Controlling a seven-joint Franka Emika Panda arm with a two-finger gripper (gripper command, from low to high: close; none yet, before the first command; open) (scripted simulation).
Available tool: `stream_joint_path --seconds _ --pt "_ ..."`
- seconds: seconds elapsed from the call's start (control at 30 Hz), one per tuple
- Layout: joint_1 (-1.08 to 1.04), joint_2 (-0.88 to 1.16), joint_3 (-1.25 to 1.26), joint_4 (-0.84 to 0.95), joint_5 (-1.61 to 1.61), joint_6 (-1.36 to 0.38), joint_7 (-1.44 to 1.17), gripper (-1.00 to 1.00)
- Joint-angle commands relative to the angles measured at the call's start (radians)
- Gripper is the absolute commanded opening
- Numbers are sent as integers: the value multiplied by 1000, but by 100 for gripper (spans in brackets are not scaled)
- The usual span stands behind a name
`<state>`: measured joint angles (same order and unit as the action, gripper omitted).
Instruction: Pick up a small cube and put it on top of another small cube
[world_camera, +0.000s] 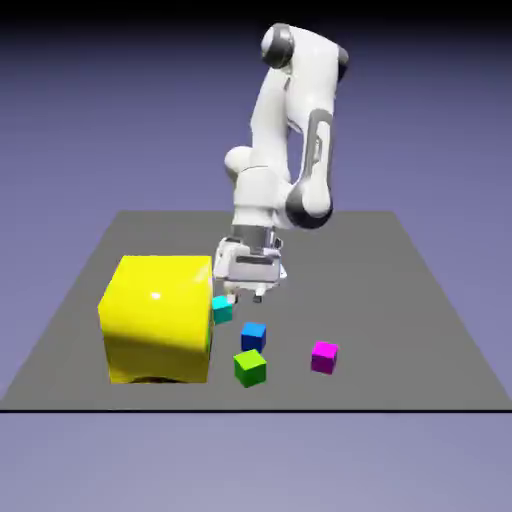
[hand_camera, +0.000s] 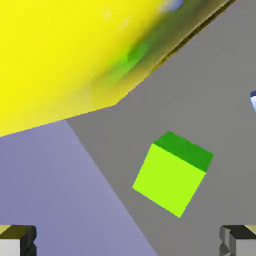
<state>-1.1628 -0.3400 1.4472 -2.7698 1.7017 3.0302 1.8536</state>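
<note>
- Completed: 0 of 2 stages; the blue cube (world_camera: 253, 337) sits on the table (world_camera: 390, 310), just behind the green cube (world_camera: 250, 369).
- Gripper (world_camera: 245, 297): fingers spread, holding nothing.
- Remaining: 1) grasp the blue cube; 2) place it atop the magenta cube (world_camera: 323, 358).

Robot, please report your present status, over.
Hand open, empty. Small blue cube on table, not yet picked up. Green cube close beside it, may get in the way.
</note>
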Motion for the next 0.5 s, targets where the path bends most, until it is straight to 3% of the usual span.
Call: stream_joint_path --seconds 0.0,0.47 --pt "-29 5 36 1 43 0 28 0" --pt "-379 38 478 -20 651 40 409 0"
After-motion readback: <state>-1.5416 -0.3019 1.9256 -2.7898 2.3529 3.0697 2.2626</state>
